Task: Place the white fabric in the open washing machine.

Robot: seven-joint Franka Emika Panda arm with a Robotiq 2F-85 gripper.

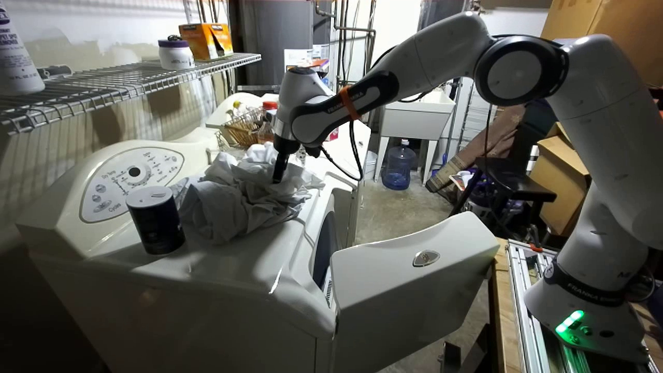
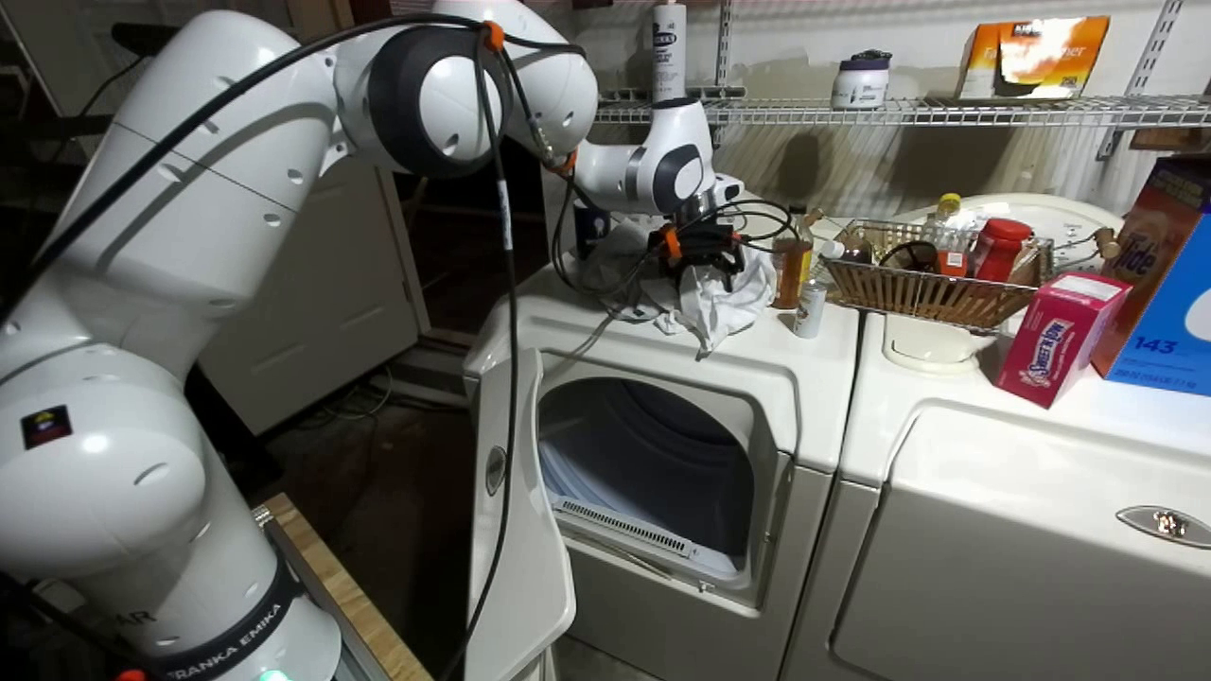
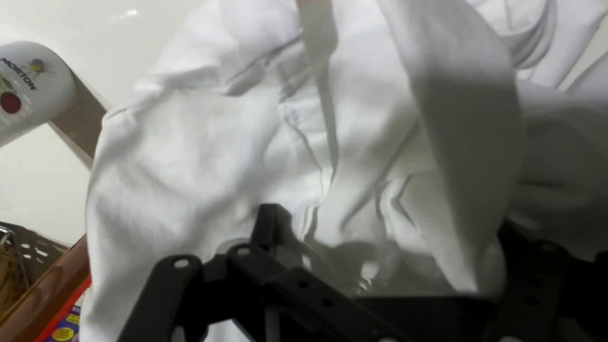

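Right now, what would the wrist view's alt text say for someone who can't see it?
Rumpled white fabric fills most of the wrist view, with folds between the spread black fingers of the open tool. At the left edge, a white Morton container shows.

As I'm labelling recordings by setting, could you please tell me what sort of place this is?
Most likely a home laundry area, going by the open front-loading laundry machine, the Tide box and the utility sink.

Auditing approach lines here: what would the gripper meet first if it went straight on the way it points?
The white fabric, below the gripper; the two may be touching, but depth is unclear. Past its folds, likely the top of the dryer.
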